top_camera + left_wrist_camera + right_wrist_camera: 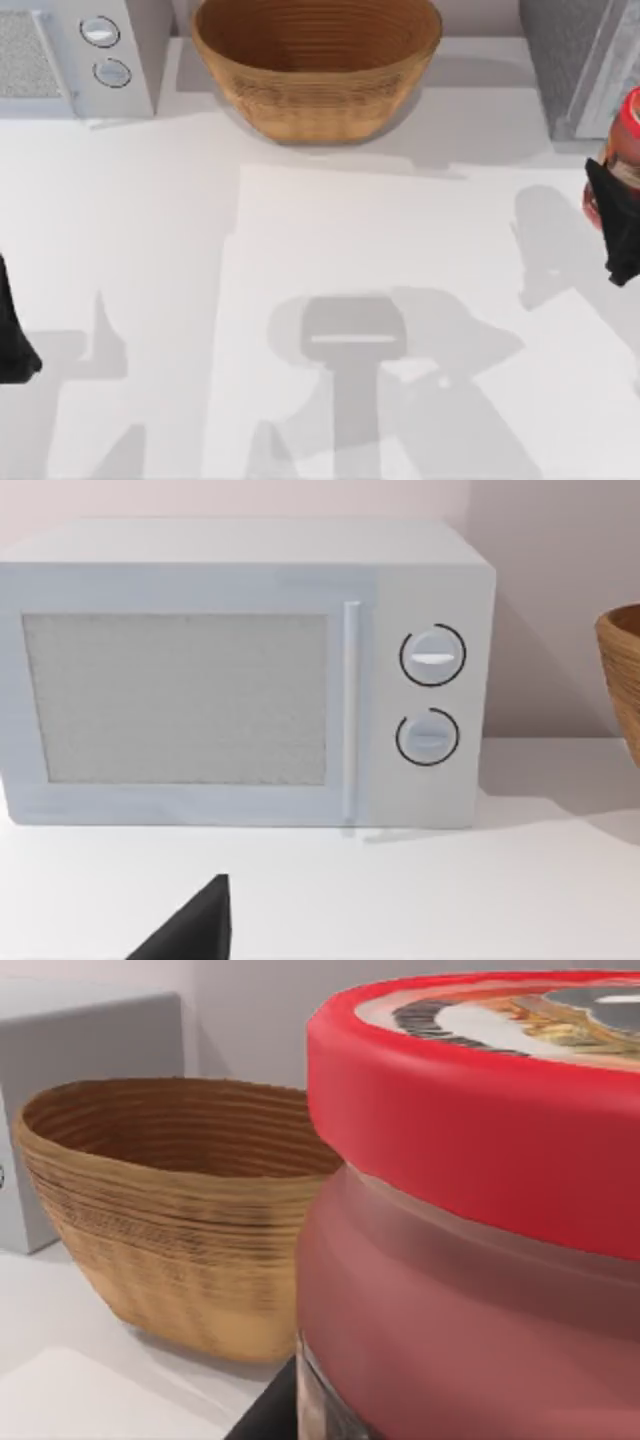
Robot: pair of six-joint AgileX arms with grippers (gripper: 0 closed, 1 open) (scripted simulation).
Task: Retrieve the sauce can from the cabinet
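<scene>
Two arms flank the white surface: the left pincer sits parked at the near left edge, and whether its fingers are apart or together cannot be told. Between the arms the near and middle stretch of the surface lies bare, crossed by grey shadows, with a paler rectangular mat spread over the middle and right.

At the far right edge the right pincer is clamped on the sauce can, one dark finger lying against its side. The can stands roughly upright, long axis vertical, its top facing up. In the right wrist view it looms close: a thick red rim, a pinkish-red wall below it, and a printed top with tan, white and dark markings. It sits just in front of the grey cabinet at the far right corner, partly cut off by the edge of the top view.

Farther back, the woven brown basket stands at the far middle, well apart from the can. A white microwave with two round dials occupies the far left corner.
</scene>
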